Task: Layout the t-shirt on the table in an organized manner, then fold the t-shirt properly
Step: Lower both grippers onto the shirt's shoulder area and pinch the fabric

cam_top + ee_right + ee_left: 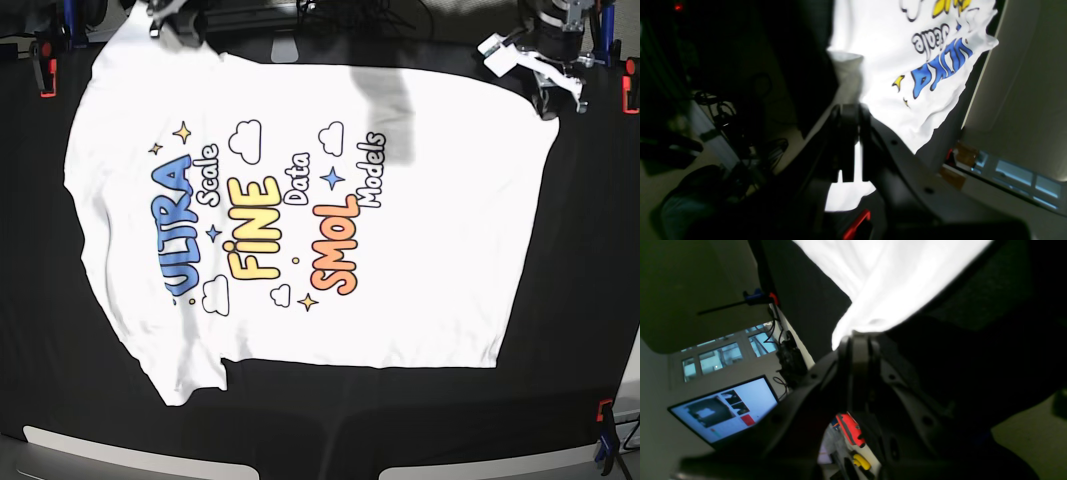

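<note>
The t-shirt (430, 250) lies spread on the black table (585, 300) with its printed front up and the lettering turned sideways. My right gripper (165, 22) is at the shirt's far left corner, and the right wrist view shows this gripper (850, 111) shut on a fold of the white t-shirt (887, 66). At the far right corner sits my left gripper (548, 90). The left wrist view shows that gripper (858, 336) shut on a bunched edge of the t-shirt (893, 280).
Red and blue clamps sit at the table's edges: far left (42, 65), far right (628, 85) and near right (603, 420). A lit monitor (726, 406), cables and a red-handled tool (850, 428) lie beyond the table edge.
</note>
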You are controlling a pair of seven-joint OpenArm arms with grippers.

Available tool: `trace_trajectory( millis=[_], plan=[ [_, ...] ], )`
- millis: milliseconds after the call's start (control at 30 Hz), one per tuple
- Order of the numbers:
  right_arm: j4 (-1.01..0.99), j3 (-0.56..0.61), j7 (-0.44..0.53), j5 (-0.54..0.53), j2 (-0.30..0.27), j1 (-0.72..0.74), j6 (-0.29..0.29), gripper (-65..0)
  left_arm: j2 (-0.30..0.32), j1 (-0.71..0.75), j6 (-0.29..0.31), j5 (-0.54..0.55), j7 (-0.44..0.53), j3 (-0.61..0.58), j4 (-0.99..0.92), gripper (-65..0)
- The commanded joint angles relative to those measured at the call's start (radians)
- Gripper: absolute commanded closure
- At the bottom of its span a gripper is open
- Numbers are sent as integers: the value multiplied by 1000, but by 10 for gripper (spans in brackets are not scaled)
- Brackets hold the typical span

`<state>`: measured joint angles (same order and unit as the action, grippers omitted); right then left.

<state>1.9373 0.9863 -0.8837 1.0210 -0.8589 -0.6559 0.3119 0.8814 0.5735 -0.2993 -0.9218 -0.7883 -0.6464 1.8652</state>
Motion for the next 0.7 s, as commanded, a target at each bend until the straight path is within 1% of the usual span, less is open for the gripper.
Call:
trace_trajectory(
  millis=[0,67,133,200,333,433,533,667],
  plan=[
    [17,0,5,18,-10,12,18,0,16,3,-31,-20,-2,3,14,0],
    [17,0,5,13,-11,48,18,0,16,-6,-31,-19,0,3,14,0],
    [17,0,12,-33,-10,90,17,0,14,-27,-31,2,2,3,14,0],
    [16,0,23,-92,-11,133,16,0,10,-60,-31,56,5,3,14,0],
    [16,-20,55,-151,-6,199,-2,0,-16,-139,-31,182,6,3,14,0],
    [16,-71,78,-220,3,235,-30,0,-48,-188,-31,263,25,3,14,0],
    [16,-138,108,-300,3,262,-56,0,-82,-225,-31,323,57,3,14,0],
    [16,-228,156,-377,3,285,-92,0,-129,-273,-31,330,57,3,14,0]
  ],
)
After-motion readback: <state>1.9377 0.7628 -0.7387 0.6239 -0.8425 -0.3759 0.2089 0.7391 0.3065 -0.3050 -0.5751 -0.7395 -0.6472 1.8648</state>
